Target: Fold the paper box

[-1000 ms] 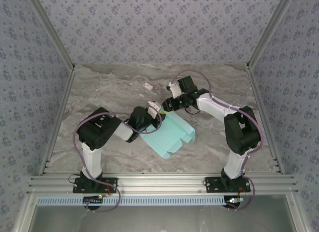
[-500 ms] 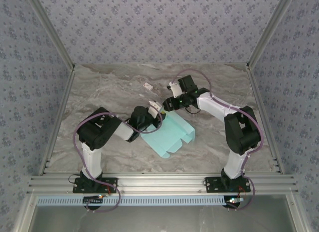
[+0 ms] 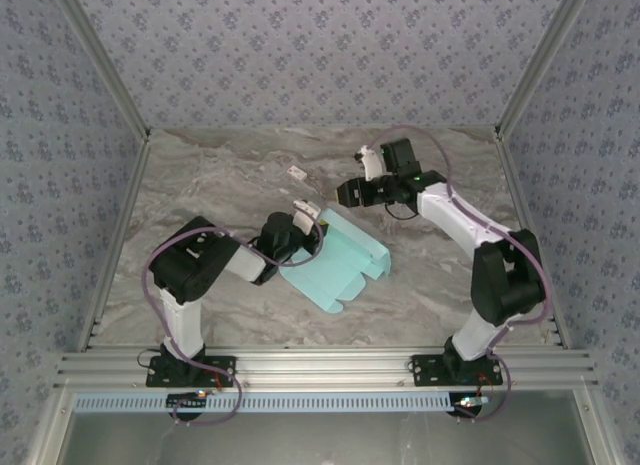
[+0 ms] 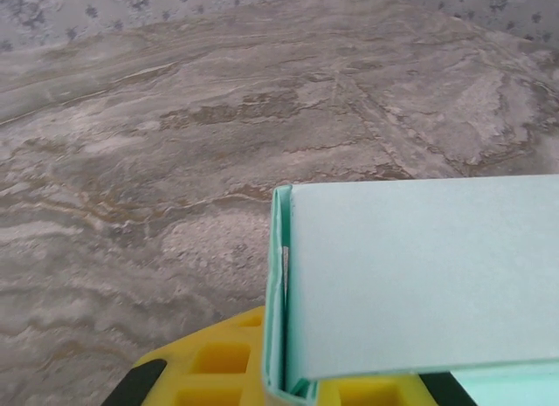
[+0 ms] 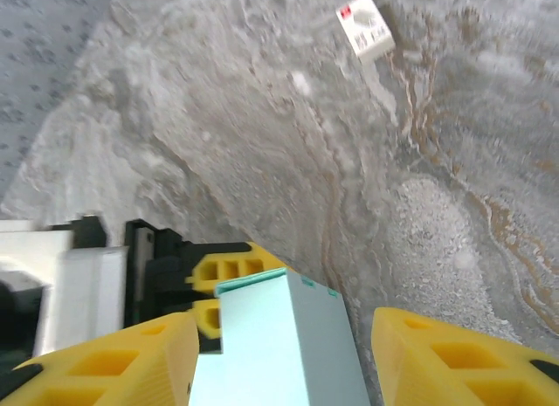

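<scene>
The paper box (image 3: 338, 263) is a pale blue, partly folded card sheet lying mid-table. My left gripper (image 3: 305, 228) is shut on its upper-left edge. In the left wrist view the card (image 4: 419, 275) stands folded up between the yellow fingers (image 4: 218, 362). My right gripper (image 3: 346, 193) hovers just beyond the box's far corner, open, with nothing held. The right wrist view looks down past its yellow fingers (image 5: 122, 362) at the raised blue panel (image 5: 279, 345), which touches neither finger. The left gripper (image 5: 229, 273) grips the panel from behind.
A tiny white tag (image 3: 296, 172) lies on the marble table toward the back, also visible as a white tag (image 5: 365, 24) in the right wrist view. Patterned walls enclose the table (image 3: 200, 185) on three sides. An aluminium rail (image 3: 320, 365) runs along the near edge.
My right gripper has drawn back up and to the right, away from the box, and opened wider. The left gripper keeps its hold on the card.
</scene>
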Controlling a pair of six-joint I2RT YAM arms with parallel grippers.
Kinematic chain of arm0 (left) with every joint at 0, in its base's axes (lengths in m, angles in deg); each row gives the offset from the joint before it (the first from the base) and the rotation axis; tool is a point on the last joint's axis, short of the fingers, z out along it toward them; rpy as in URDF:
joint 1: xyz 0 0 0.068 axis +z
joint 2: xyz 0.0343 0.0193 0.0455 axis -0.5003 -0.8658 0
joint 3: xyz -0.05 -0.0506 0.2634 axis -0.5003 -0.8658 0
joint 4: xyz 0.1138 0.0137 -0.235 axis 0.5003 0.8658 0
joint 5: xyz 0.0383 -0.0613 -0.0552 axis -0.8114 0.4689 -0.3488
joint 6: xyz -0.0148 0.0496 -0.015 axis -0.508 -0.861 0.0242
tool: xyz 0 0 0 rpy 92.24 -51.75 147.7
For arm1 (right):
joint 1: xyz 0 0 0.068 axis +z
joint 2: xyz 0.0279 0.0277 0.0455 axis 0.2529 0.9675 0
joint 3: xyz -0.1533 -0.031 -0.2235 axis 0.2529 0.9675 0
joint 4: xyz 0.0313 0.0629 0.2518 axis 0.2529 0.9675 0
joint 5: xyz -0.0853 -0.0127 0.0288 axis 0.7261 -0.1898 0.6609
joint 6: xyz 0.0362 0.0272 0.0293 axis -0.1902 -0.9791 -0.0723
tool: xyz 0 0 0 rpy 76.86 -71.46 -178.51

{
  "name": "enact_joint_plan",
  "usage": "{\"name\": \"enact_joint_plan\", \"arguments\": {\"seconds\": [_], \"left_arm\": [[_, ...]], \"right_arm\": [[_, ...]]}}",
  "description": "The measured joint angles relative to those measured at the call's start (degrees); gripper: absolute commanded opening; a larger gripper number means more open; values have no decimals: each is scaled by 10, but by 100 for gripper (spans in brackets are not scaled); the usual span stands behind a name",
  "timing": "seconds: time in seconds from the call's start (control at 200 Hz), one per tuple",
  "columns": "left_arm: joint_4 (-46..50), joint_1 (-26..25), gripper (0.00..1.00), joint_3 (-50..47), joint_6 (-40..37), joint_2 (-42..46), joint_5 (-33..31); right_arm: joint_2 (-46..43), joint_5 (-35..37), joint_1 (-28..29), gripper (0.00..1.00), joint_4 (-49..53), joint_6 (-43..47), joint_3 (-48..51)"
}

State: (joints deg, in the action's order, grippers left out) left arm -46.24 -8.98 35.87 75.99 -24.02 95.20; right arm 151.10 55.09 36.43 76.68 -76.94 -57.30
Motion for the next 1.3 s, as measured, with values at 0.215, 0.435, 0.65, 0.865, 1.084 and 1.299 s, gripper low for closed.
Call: {"name": "enact_joint_plan", "arguments": {"seconds": [0.215,0.435,0.65,0.865,1.084,1.299], "left_arm": [[47,0,1,-27,31,50,-75],[91,0,1,-50,62,92,-171],[115,-4,1,-54,68,99,-228],[125,-7,1,-54,68,103,-248],[126,-11,1,-54,68,104,-258],[127,-12,1,-54,68,104,-262]], "right_arm": [[-119,57,-10,59,28,5,60],[-170,138,57,64,80,-14,108],[-120,186,117,64,90,-70,102],[-42,209,134,63,90,-110,76],[-23,217,136,61,78,-137,70],[-23,187,120,55,4,-170,93]]}}
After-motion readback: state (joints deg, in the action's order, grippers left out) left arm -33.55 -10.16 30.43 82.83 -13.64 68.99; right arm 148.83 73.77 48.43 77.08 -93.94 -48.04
